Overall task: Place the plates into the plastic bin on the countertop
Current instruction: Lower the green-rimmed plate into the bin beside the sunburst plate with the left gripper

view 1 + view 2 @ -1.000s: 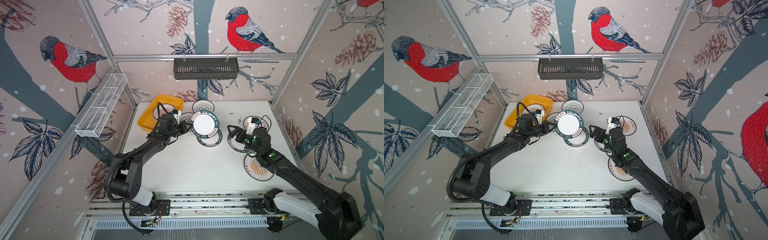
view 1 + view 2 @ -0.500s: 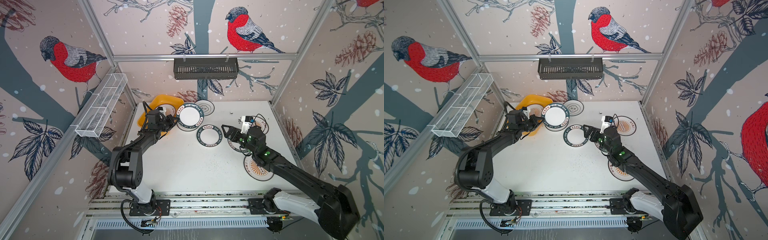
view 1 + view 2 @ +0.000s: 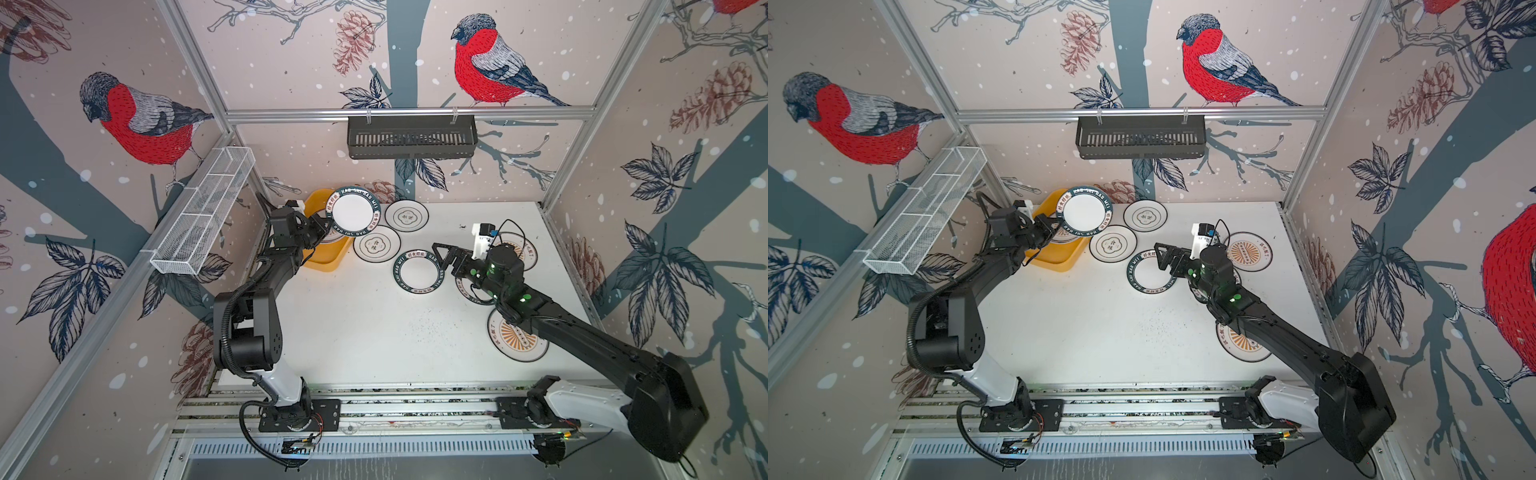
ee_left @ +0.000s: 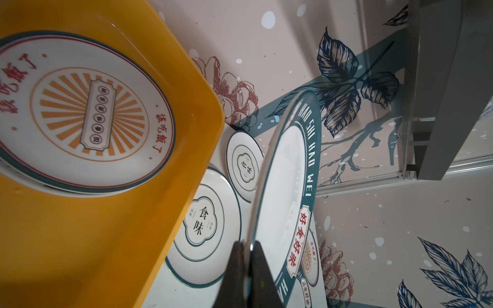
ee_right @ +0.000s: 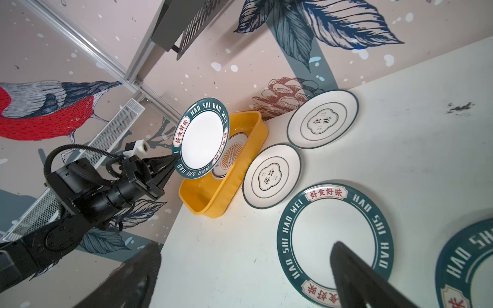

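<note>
Green-rimmed plate [image 5: 469, 256] cut by frame edge

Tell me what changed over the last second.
Left gripper, still shut on its green-rimmed plate, carried it from mid-table back-left to above the yellow bin. Right gripper, still open, advanced left over the lying green-rimmed plate. The other plates stayed put.
</note>
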